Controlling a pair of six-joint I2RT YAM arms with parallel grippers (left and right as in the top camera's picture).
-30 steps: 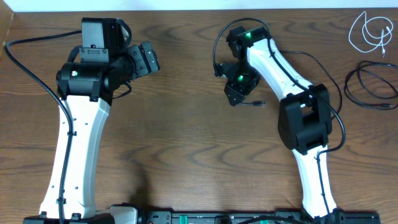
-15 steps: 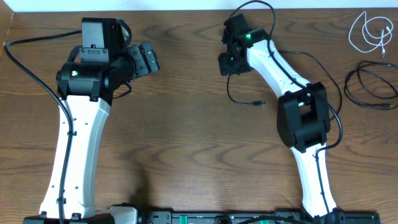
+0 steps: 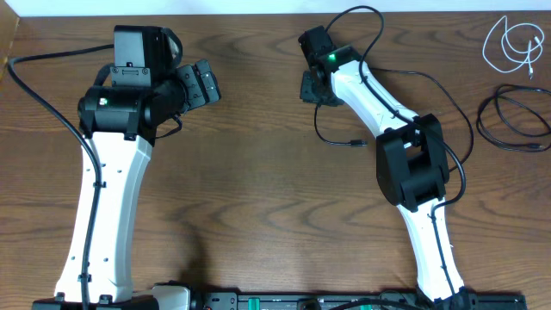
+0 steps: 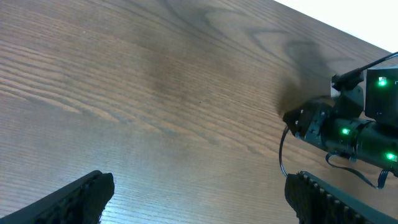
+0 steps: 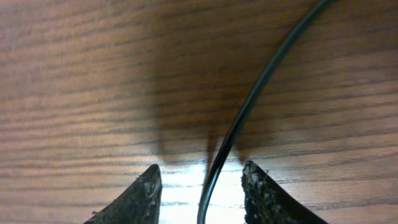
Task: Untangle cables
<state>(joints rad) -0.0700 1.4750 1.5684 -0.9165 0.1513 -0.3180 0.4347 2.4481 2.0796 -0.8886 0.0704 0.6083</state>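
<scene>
Likely lab: robot arms (image 3: 103,189), wooden table (image 3: 258,215)

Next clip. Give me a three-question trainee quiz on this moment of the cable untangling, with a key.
1. True or false: the left tool is gripping a cable.
2. What runs between the fingertips of the right tool? A. a black cable B. a pen C. nothing
3. In the overhead view, what colour is the small coiled cable in the top right corner?
Key: 1 false; 2 A; 3 white.
</scene>
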